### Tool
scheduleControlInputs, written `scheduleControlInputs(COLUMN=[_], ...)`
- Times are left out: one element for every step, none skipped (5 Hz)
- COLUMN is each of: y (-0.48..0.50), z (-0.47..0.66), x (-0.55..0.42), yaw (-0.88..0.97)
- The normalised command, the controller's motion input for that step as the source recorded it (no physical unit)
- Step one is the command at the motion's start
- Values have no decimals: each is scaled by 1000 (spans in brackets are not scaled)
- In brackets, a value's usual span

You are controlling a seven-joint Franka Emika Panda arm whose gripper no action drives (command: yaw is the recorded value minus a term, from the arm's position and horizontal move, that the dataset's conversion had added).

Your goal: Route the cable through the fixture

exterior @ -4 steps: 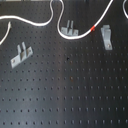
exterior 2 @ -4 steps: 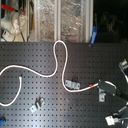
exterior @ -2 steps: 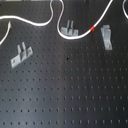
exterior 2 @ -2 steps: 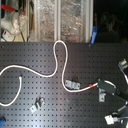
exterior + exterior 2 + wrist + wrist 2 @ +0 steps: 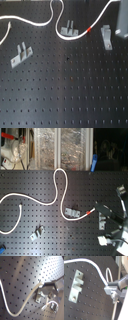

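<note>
Clear bins (image 5: 60,145) behind black pegboard (image 5: 65,95)

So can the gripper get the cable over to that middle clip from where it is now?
Probably yes. The gripper holds the cable near its red band, and the middle clip sits close by with only bare board between them.

- The gripper (image 5: 110,288) shows in both wrist views, its grey metal fingers (image 5: 48,286) closed together, pinching the white cable (image 5: 99,271).
- In the second exterior view the arm (image 5: 116,223) is low over the board at the second exterior view's right edge.
</note>
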Motion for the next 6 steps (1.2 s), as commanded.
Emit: scheduleControlInputs(y=[168,175,220,239,224,192], z=[366,330,301,297,336,359], x=[-227,-285,-295,-270,-190,-35], yaw=[440,360,429,474,506,614])
